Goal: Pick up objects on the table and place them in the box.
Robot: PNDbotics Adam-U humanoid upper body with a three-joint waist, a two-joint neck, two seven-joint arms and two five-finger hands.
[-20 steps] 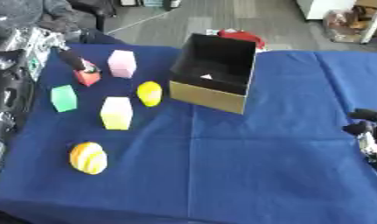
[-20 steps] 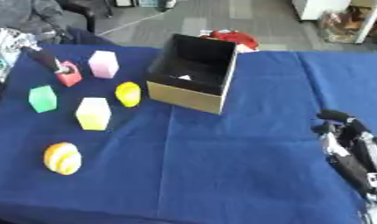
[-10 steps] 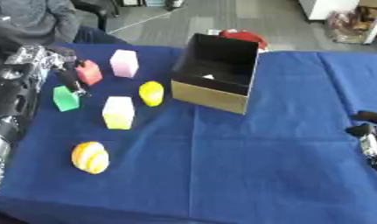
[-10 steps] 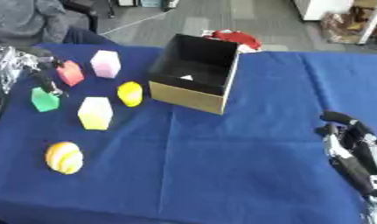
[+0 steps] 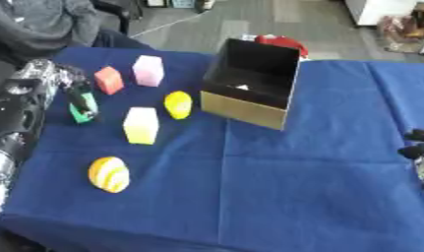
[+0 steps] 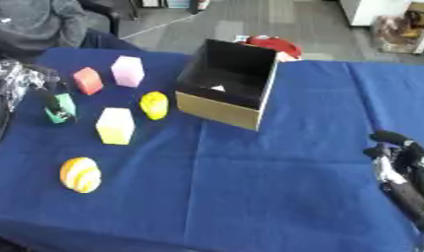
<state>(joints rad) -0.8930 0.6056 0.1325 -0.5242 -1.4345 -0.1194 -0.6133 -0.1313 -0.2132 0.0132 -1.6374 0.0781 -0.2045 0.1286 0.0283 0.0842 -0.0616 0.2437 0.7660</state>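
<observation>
The green block (image 5: 84,108) lies near the left edge of the blue-clothed table (image 5: 275,182), and the left hand (image 5: 75,93) is on it, dark fingers coming down over its top. Whether they have actually closed round the block I cannot tell; the fingers overlap it, but it looks to be resting on the cloth, not lifted.

Around it the other pieces wait untouched. A red block (image 5: 108,80) and a pink block (image 5: 148,70) sit toward the far left corner. A pale yellow block (image 5: 141,125) stands just beside the green one on its inner side, with a yellow lemon-shaped piece (image 5: 178,104) between that and the box. A yellow-and-orange striped ball (image 5: 108,173) lies nearer the front edge.

The box (image 5: 249,83), black inside with tan outer walls, stands open near the middle of the far edge. Only something small and white shows on its floor, and I cannot make it out. Behind it lies something red (image 6: 271,45).

So the job looks barely begun: six pieces are out on the cloth, and the green one seems to be the first in hand.

The right hand (image 6: 403,170) rests idle at the right edge, fingers relaxed and holding nothing.
</observation>
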